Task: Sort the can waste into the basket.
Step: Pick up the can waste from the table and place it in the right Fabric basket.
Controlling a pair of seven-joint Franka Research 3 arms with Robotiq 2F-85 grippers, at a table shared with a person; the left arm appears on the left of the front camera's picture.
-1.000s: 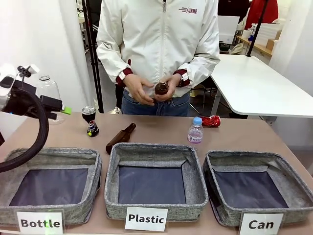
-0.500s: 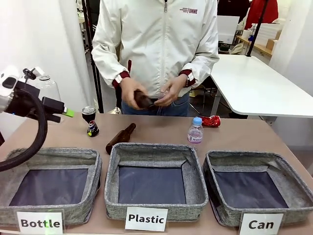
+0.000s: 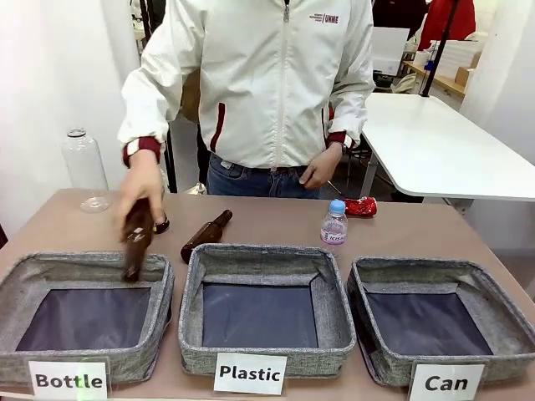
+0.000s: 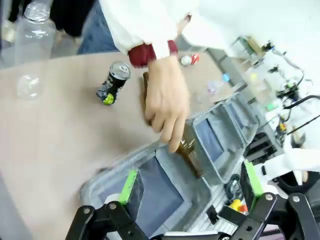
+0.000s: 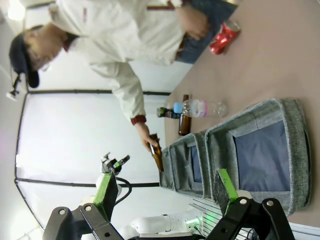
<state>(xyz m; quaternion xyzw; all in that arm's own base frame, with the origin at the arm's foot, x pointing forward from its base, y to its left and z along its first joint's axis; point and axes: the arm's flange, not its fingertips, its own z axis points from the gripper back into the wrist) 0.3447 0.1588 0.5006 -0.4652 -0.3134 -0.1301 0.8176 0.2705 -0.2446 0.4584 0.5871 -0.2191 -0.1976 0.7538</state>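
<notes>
Tabletop (image 3: 276, 221) | 3 baskets (image 3: 418, 266) | 2 cans (image 3: 361, 206) | 2 brown bottles (image 3: 206, 236) | 2 clear bottles (image 3: 333, 224)

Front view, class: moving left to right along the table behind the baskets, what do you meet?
Big clear bottle → hand holding a brown bottle → lying brown bottle → small water bottle → red can.

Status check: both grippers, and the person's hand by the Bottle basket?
Left gripper: open, empty.
Right gripper: open, empty.
Person's hand: holding a brown bottle.
</notes>
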